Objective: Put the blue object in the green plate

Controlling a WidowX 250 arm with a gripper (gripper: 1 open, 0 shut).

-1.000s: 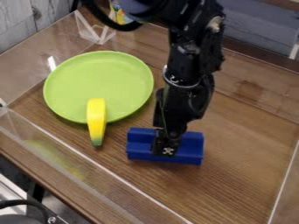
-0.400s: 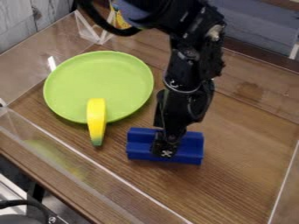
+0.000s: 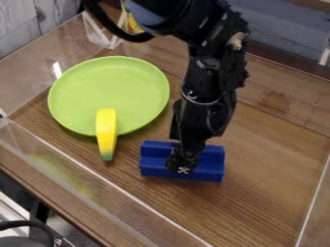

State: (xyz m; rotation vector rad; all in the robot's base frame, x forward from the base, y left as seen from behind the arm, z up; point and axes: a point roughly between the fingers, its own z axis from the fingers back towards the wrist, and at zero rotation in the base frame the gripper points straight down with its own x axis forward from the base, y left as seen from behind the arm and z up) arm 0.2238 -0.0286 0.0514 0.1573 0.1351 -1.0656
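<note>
The blue object, a deep blue ridged block, lies on the wooden table just right of the green plate's near edge. My gripper reaches straight down onto the middle of the block, its black fingers lowered into it. The block rests flat on the table. The green plate is a round lime-green dish at the left, a short way up and left of the block.
A yellow banana-shaped object lies across the plate's near rim, close to the block's left end. Clear plastic walls border the table at the left and front. The dark arm rises above the block.
The arm's upper part has shifted slightly; the gripper and the blue object stay where they were.
</note>
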